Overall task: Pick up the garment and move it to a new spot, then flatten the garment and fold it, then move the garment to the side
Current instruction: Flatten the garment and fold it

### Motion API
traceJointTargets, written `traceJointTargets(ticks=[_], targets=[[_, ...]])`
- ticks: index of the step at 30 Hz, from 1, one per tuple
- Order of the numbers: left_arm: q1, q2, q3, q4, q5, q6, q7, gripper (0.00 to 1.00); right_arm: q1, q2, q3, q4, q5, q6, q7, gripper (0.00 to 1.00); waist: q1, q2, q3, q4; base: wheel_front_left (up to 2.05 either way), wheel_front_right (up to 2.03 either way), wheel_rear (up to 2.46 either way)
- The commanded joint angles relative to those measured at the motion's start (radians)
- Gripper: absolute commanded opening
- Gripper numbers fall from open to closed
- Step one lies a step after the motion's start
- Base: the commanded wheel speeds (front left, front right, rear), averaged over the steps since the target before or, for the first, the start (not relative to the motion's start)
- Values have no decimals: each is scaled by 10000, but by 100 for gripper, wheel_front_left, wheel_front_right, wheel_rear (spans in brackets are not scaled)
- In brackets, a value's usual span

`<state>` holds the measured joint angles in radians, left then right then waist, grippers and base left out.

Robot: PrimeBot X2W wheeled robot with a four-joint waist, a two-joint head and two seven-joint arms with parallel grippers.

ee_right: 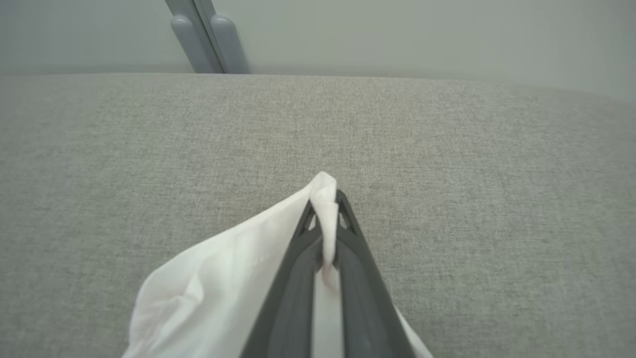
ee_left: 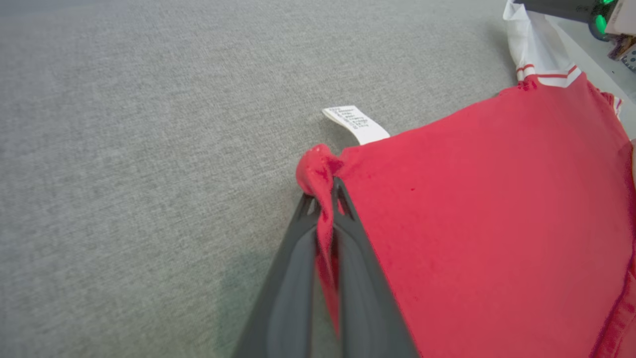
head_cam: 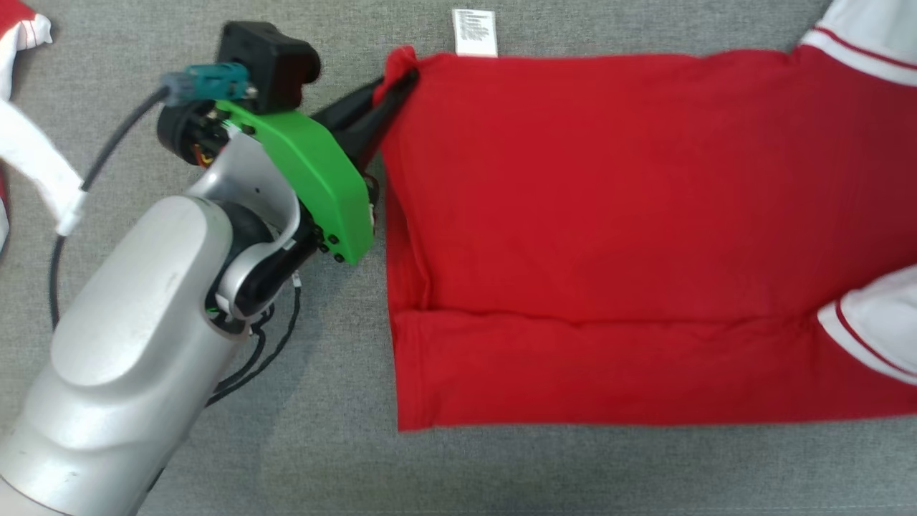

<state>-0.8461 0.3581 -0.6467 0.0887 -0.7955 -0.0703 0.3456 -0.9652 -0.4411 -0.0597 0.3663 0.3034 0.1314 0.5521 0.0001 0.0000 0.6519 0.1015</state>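
**Garment pinched at two points on the grey worktop**

The garment (head_cam: 609,215) is cut off by the right edge of the head view, so its sleeve end is not seen whole. At that view's left edge a white and red cloth (head_cam: 32,158) is cropped, and what it belongs to cannot be told. In the right wrist view a grey bar (ee_right: 203,35) beyond the worktop (ee_right: 497,199) is cut off at the top.

The garment is red, with white sleeves trimmed in thin red stripes. It is spread flat on the worktop, and a fold line is seen across its near part. A white label (head_cam: 474,32) sticks out from its far edge.

Its far left corner is bunched up and clamped between the closed left fingers (head_cam: 383,100), which reach in from the left beside the label. The right fingers (ee_right: 348,233) are closed on a pinch of the garment's white fabric, which hangs down and to the left of them above the worktop.
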Motion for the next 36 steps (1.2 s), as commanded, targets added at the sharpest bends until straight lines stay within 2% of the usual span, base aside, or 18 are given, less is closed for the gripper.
traceJointTargets(ticks=[1, 8, 12, 16, 23, 29, 30, 31, 32, 35, 36], targets=[[21, 139, 169, -61, 38, 86, -159, 0, -117, -77, -76, -33, 52, -15, -221, 0, -1, 0, -142, -83, 0, 0, 0], [623, 289, 352, -764, -217, 178, -489, 0, 530, -276, -295, -584, 1018, -15, -1017, 0, -1, 0, -620, -318, 0, 0, 0], [1297, 374, 234, -1307, -320, 260, -624, 0, 1809, -467, -440, -1530, 1912, -15, -1537, 0, -1, 0, -1073, -548, 0, 0, 0], [2209, 527, 133, -1832, -350, 462, -840, 0, 3821, -436, -628, -2623, 2601, -15, -1932, 0, -1, 0, -1808, -859, 0, 0, 0], [4129, 886, 13, -2720, -560, 1088, -1106, 0, 6877, 100, -982, -4109, 3119, -15, -2194, 0, -1, 0, -2653, -1397, 0, 0, 0], [5083, 1095, -184, -2719, -352, 1384, -1398, 0, 7771, 696, -1033, -4129, 2996, -15, -2298, 0, -1, 0, -2904, -1669, 0, 0, 0], [5204, 1084, -195, -2624, -300, 1454, -1470, 35, 7832, 828, -1035, -4003, 2864, -15, -2260, 0, -1, 0, -2914, -1684, 0, 0, 0], [5304, 1090, -208, -2528, -224, 1499, -1552, 100, 7851, 922, -1014, -3934, 2774, -13, -2260, 34, -1, 0, -2924, -1687, 0, 0, 0], [5397, 1153, -247, -2372, -89, 1542, -1645, 100, 7867, 1008, -1036, -3814, 2644, -13, -2263, 100, -1, 0, -2938, -1687, 0, 0, 0], [5519, 1320, -160, -1831, 520, 1784, -2247, 100, 8055, 1076, -1009, -3458, 2262, -13, -1944, 100, -1, 0, -2983, -1647, 0, 0, 0], [5572, 1364, -61, -1604, 797, 1987, -2661, 100, 8046, 1143, -1067, -3417, 2200, -15, -1875, 100, -1, 0, -3008, -1633, 0, 0, 0]])
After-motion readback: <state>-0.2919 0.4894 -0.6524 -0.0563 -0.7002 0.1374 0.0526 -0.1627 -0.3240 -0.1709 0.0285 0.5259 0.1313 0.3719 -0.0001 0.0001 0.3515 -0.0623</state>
